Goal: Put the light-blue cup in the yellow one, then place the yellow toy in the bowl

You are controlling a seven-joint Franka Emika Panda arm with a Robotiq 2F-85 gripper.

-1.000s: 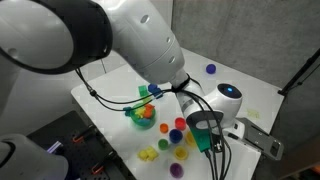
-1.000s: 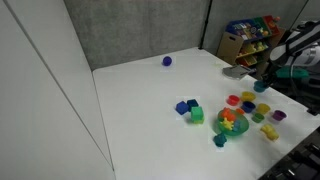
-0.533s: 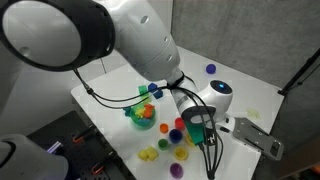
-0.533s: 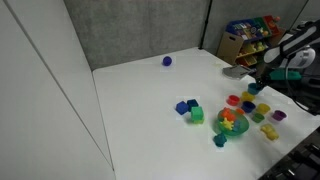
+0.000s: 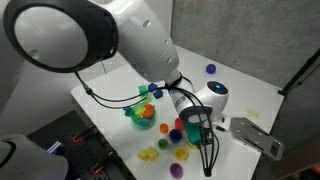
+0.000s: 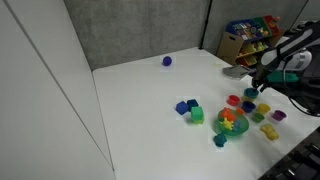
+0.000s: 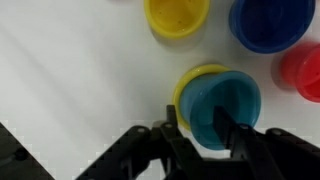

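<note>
The black pincer [image 7: 201,125] has its two fingers apart at the near edge of the small round light-blue plastic cup [image 7: 225,105]. It is opening and does not squeeze the cup. That cup sits inside the small round bright-yellow plastic cup [image 7: 190,82] on the white table [image 7: 70,70]. Just past them stand another yellow cup [image 7: 178,14], a dark-blue cup [image 7: 272,22] and a red cup [image 7: 306,72]. In an exterior view the round teal-green bowl [image 5: 131,112] stands apart from them.

2 yellow cups [image 7: 178,15] [image 7: 188,86], 1 light-blue cup [image 7: 238,100], 1 dk-blue [image 7: 270,22], 1 red [image 7: 306,72]; wrist cam.
</note>
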